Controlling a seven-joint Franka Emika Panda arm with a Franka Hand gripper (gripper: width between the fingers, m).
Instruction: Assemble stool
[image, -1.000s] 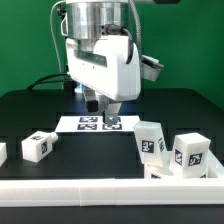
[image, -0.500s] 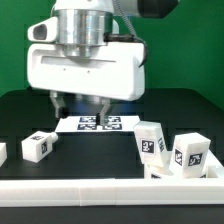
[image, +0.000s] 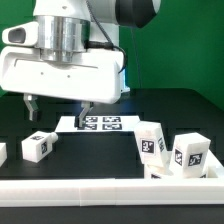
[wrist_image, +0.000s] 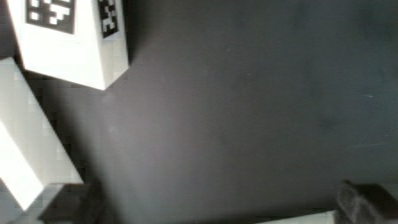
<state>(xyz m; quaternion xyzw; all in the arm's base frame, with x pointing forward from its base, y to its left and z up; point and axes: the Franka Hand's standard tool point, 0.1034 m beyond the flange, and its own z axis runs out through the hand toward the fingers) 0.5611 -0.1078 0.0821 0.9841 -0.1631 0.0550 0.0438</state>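
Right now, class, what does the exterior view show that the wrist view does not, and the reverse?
Only the exterior view: the marker board, two tagged legs at that view's right, the green backdrop. Only the wrist view: a close look down at the table between the fingers. Both: the black table, the open hand, and a white leg, probably the exterior view's left one.
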